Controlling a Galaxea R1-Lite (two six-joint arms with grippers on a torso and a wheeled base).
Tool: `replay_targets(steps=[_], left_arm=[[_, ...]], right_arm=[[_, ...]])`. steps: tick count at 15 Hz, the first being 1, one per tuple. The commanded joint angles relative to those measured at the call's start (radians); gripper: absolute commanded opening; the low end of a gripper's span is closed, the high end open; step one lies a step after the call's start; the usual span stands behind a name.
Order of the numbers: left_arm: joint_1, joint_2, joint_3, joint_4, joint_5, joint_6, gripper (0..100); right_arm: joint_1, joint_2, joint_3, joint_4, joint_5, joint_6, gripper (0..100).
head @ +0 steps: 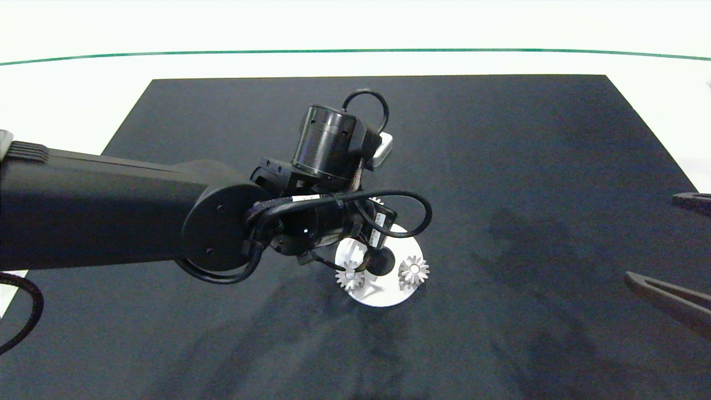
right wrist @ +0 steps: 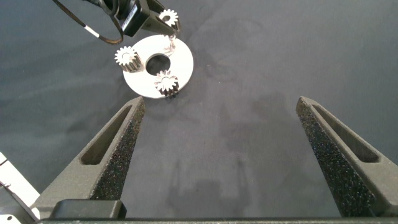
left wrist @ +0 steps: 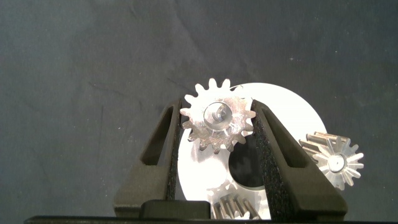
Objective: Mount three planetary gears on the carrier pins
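Above the disc [left wrist: 292, 109], tool-held gear [left wrist: 217, 123].

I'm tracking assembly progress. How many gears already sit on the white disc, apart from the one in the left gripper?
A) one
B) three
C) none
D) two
D: two gears sit on the white disc, while the left gripper holds the third gear above a pin.

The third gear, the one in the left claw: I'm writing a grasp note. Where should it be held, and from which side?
As now: the left claw pinches the third gear across opposite toothed edges, coming from above. That leaves its centre hole clear for the last peg on the white disc, where two gears already sit. The right claw is parked aside.
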Motion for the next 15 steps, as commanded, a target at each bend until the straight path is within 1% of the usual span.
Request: replay_targets(steps=[1, 15], left_arm=[[-0.005, 0.007, -0.001, 0.0, 0.002, 0.0, 28], [-0.006, 0.029, -0.007, -0.001, 0.002, 0.0, 28]], right_arm=[[0.001, -0.001, 0.0, 0.0, -0.001, -0.002, 100], [0.001, -0.001, -0.002, 0.0, -0.001, -0.002, 100]])
